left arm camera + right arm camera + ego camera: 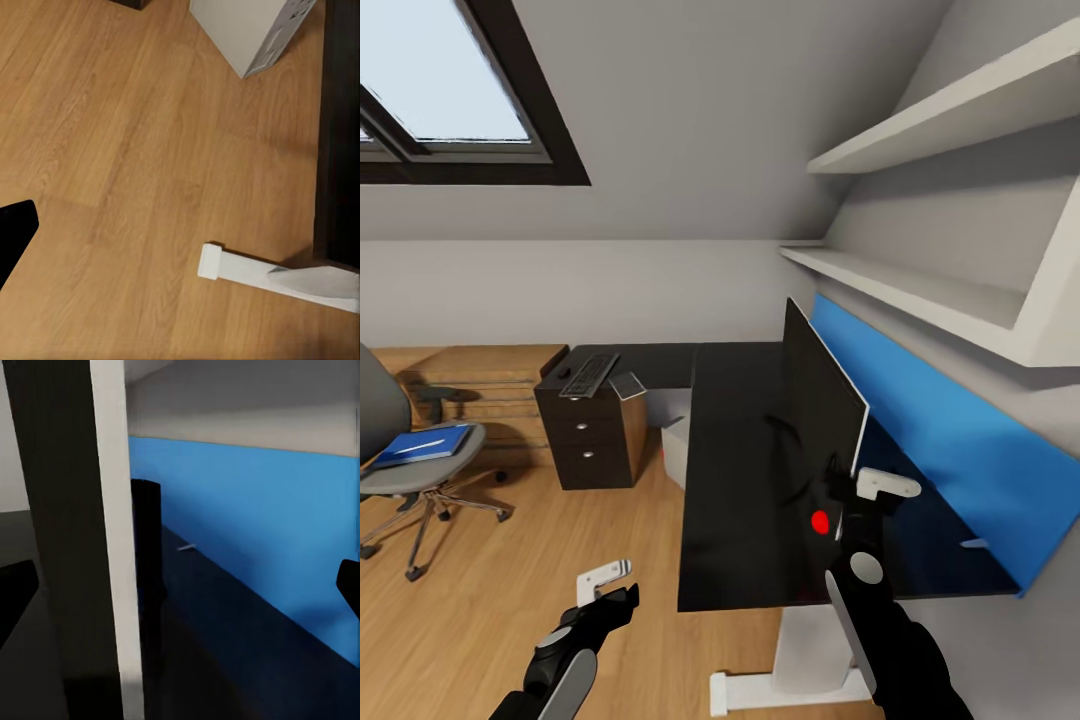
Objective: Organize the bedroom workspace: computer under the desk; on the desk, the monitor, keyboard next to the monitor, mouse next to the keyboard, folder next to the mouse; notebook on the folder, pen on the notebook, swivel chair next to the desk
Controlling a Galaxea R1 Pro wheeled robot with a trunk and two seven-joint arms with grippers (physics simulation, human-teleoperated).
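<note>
1. Sloped attic walls and a wood floor point(490, 600) frame the scene; the right claw point(860, 500) sits at the near lower corner of the monitor point(820, 400), over the black bench point(735, 480).
2. In the right wrist view the monitor's edge point(112, 547) stands between the 2 dark fingertips point(15, 592), which are apart and not visibly pressing it.
3. The step in hand looks like setting the monitor on the bench; the robot should keep the screen upright, its stand flat, and let go slowly.
4. The left claw point(610, 585) hangs idle over the floor; its spread cannot be told.
5. Further off, the keyboard point(589, 374) and notebook point(627, 384) lie on the drawer unit point(590, 435), the computer point(676, 445) stands beneath the bench, and the folder point(422, 443) with the pen point(412, 446) waits on the swivel chair point(400, 470).
</note>
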